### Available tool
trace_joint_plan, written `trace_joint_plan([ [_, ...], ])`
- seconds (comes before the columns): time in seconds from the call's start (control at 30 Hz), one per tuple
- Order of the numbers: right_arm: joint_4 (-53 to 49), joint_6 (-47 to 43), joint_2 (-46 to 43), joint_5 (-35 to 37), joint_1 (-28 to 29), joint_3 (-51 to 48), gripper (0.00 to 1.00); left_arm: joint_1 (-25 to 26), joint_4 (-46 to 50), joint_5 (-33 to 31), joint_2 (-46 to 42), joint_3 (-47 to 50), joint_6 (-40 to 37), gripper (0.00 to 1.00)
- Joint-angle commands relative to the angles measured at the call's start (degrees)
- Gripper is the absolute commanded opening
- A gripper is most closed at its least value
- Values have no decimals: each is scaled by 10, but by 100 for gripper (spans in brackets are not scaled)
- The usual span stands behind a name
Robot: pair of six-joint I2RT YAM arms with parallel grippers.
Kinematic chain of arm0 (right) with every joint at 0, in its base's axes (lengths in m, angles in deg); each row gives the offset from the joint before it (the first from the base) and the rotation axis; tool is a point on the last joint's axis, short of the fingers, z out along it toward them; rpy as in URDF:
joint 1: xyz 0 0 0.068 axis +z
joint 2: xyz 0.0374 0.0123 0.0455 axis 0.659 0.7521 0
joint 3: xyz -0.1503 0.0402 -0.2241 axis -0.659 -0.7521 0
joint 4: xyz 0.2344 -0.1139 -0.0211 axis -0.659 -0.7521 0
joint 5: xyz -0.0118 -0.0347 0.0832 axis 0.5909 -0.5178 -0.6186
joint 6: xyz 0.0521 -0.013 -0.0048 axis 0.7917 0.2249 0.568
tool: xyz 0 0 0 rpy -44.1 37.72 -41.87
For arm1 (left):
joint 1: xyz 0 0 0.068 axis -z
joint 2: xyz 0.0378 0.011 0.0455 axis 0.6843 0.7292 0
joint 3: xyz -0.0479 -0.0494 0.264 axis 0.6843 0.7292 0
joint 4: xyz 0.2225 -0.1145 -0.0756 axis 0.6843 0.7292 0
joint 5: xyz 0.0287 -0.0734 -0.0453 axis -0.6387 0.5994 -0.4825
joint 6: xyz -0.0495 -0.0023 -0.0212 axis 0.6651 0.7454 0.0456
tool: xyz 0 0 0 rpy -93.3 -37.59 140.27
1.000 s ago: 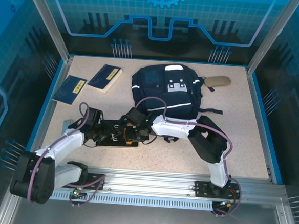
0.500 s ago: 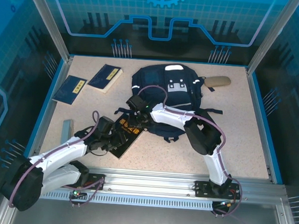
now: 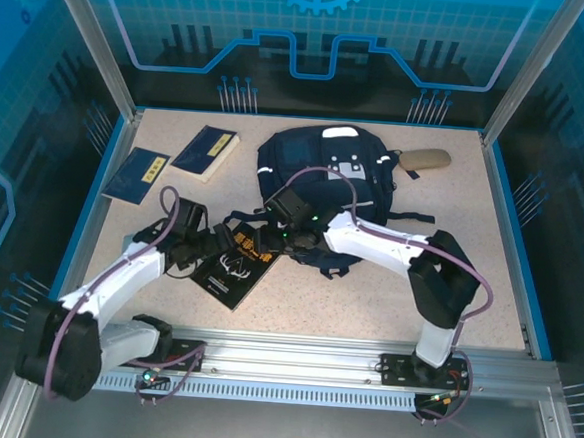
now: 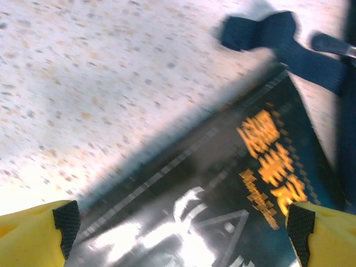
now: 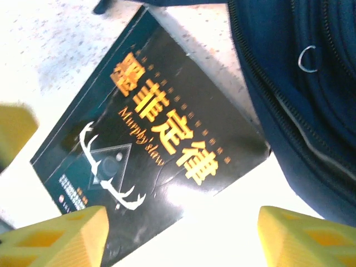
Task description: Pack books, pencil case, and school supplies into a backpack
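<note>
One black book (image 3: 234, 265), flat and face up on the speckled table (image 3: 366, 304), set askew toward the front edge, one corner just beside the backpack (image 3: 325, 181). Cover lettered in large orange characters, 墨菲定律, with "Murphy's law" in smaller orange script beneath. Below that, a white antlered deer figure over a grey triangle. Fine pale print at the lower corner, too small to read. Over the book's left side, left gripper (image 3: 206, 249), yellow fingers (image 4: 33, 233) spread wide, holding nothing. Over the corner nearest the backpack, right gripper (image 3: 276, 240), jaws likewise well apart, nothing held. Backpack navy, lying mid-table toward the back, with white patches near the top, a thin white stripe and dark straps (image 3: 247, 221) trailing toward the black book. At far left, one navy book (image 3: 138, 175) with a pale title label, lettering not legible. Just beside it, nearer the backpack, a second navy book (image 3: 207, 153), similarly labelled and unreadable. Tan pencil case (image 3: 424, 160) at the back, just right of the backpack's top.
</note>
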Motion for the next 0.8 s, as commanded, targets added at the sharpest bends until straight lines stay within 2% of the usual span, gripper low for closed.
trace_joint_plan([
  [0.0,8,17,-22,6,22,-29,78,-14,-33,-14,47,-29,-41,99],
  [0.13,13,34,-34,9,30,-53,85,-29,-54,20,107,-38,-45,99],
  [0.33,29,65,-33,9,32,-76,86,-28,-61,86,122,-18,-43,95],
  [0.57,55,116,14,-20,40,-69,72,-2,-23,108,71,10,-64,85],
  [0.77,27,147,48,-4,46,-49,70,36,14,65,73,17,-56,82],
])
